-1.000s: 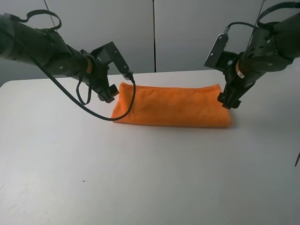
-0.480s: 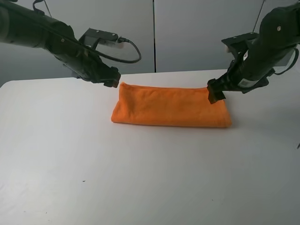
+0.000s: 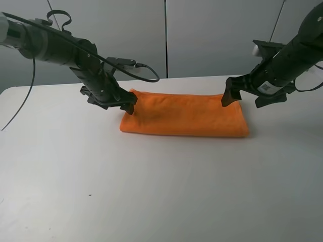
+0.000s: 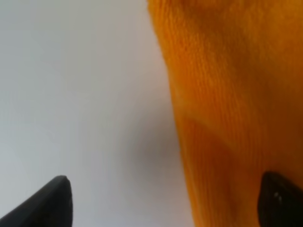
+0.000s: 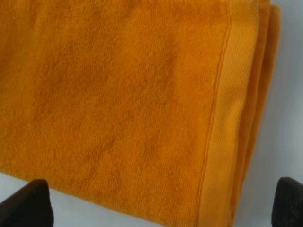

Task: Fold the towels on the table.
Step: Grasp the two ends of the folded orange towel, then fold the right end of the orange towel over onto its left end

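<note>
A folded bright orange terry towel [image 3: 186,115] lay on the plain white tabletop [image 3: 151,191], left jaws and right jaws gaping empty at its opposite ends.

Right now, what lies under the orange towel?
Only the white table shows around the folded towel. Its lower layers and anything beneath them are covered.

Over the last second the left gripper [image 3: 108,101] is brought from beside the towel [image 3: 186,118] onto its far left corner. The right gripper [image 3: 246,99] is shifted sideways at the right end and turned, its wide jaws now spread across the far right corner.
</note>
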Motion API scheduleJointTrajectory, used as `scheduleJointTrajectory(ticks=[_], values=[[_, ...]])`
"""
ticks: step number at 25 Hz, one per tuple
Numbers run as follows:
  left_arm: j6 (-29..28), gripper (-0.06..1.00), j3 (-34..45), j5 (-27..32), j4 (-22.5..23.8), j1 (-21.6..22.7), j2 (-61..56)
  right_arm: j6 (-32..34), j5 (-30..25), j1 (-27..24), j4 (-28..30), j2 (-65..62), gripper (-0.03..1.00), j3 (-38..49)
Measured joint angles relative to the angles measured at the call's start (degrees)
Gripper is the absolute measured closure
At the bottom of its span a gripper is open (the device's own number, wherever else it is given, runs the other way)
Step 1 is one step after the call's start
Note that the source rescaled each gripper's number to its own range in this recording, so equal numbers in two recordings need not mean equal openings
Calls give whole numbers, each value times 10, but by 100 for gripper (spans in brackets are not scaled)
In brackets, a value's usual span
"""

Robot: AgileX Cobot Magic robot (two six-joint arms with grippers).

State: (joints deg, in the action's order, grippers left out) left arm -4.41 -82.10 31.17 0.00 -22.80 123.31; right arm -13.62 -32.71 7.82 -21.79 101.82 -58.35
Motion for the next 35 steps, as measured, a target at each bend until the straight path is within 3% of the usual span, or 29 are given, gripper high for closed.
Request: scheduleJointTrajectory(ticks=[10,18,23,35], values=[[0,-5,-5,49,-13,0,31,-4,13,-8,-17,46,-3,0],[0,-5,-8,54,-15,0,38,-53,24,-67,-112,46,-3,0],[0,-5,-8,54,-15,0,38,-95,25,-72,-162,71,-3,-22],[9,-5,-8,54,-15,0,38,-114,25,-73,-164,152,-3,-45]])
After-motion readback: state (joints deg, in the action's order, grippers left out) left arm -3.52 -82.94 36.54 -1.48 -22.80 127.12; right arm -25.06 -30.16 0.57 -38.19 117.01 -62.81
